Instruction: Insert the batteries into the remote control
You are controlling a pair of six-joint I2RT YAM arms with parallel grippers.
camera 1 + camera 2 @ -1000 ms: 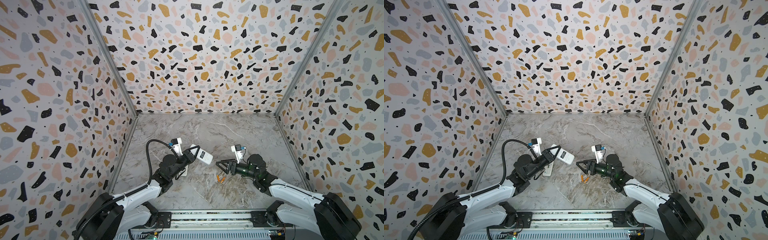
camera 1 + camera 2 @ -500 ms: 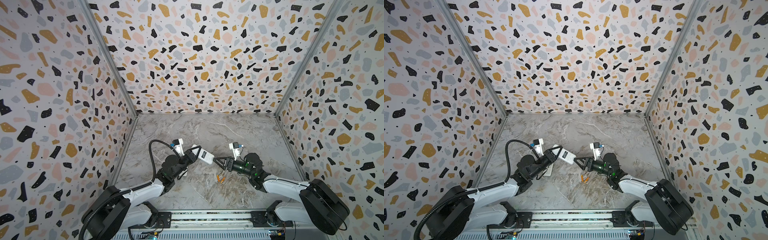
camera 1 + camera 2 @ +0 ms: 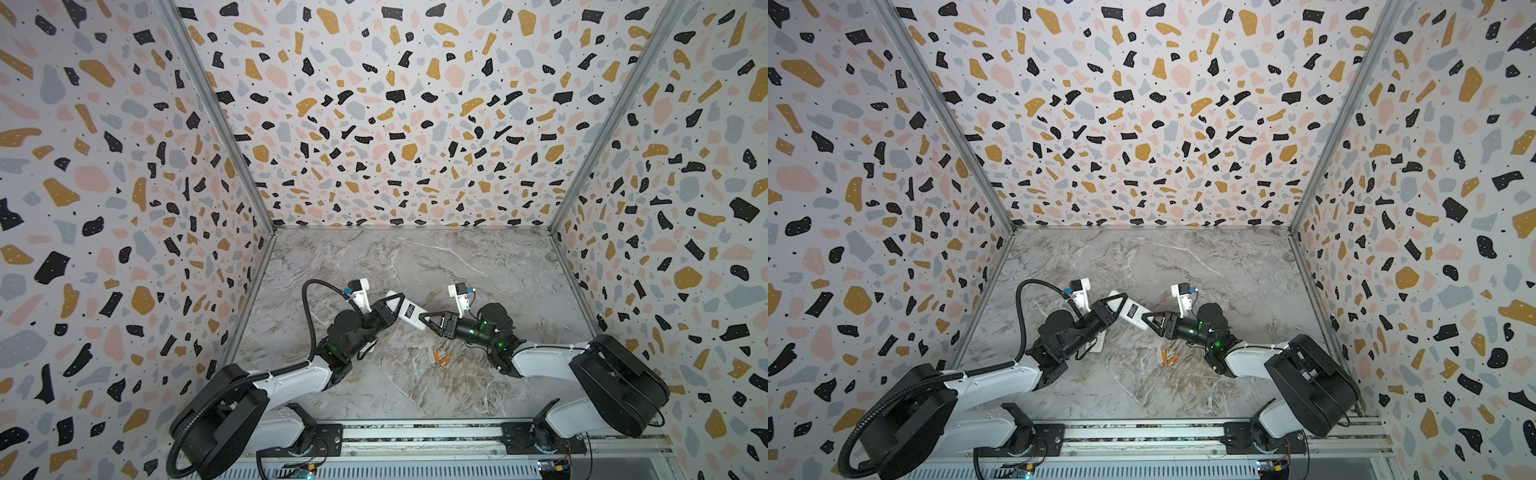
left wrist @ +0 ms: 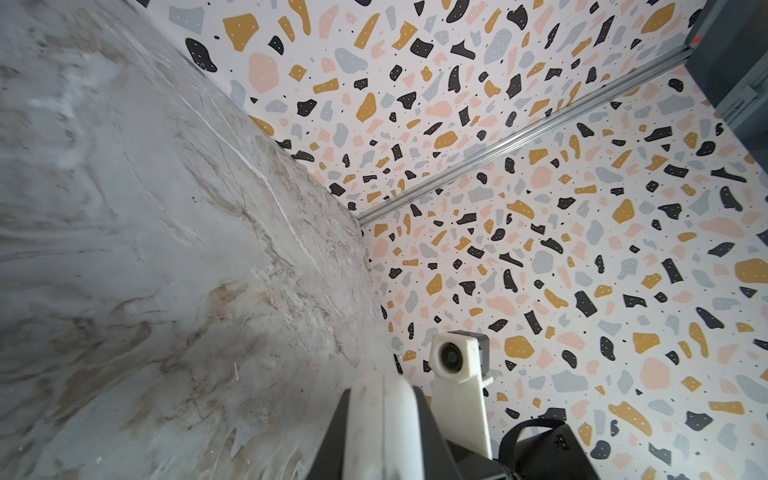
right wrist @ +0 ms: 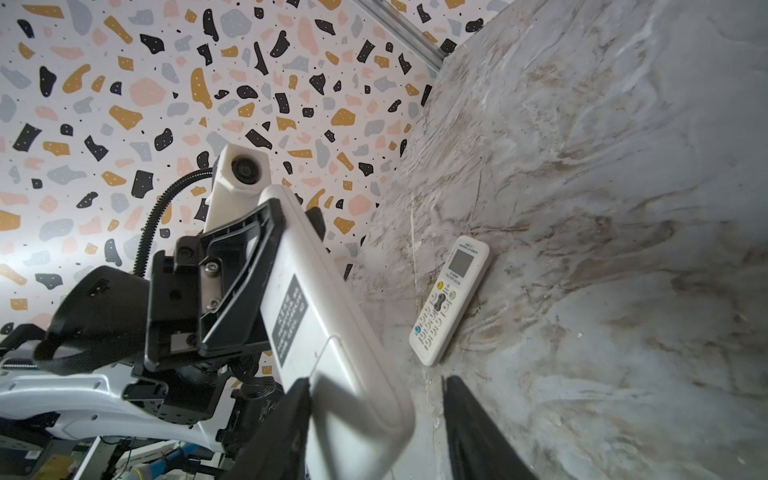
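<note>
A white remote control point(image 3: 409, 313) point(image 3: 1131, 312) hangs above the marble table, its labelled back facing up. My left gripper point(image 3: 395, 300) point(image 4: 382, 395) is shut on one end of it. My right gripper point(image 3: 422, 318) point(image 5: 378, 379) straddles the other end, by the battery cover. It is open: one finger touches the remote point(image 5: 332, 332) and the other stands clear with a gap. Two orange batteries point(image 3: 439, 358) point(image 3: 1169, 357) lie side by side on the table, in front of and below the right gripper.
A second white remote point(image 5: 451, 299) lies face up on the table, largely hidden under my left arm in a top view point(image 3: 1097, 345). Patterned walls close in the table point(image 3: 457, 270) on three sides, and a metal rail point(image 3: 415, 432) runs along the front.
My right gripper has moved left to the free end of the held remote, and its jaws have narrowed around it. The left gripper has kept its hold.
</note>
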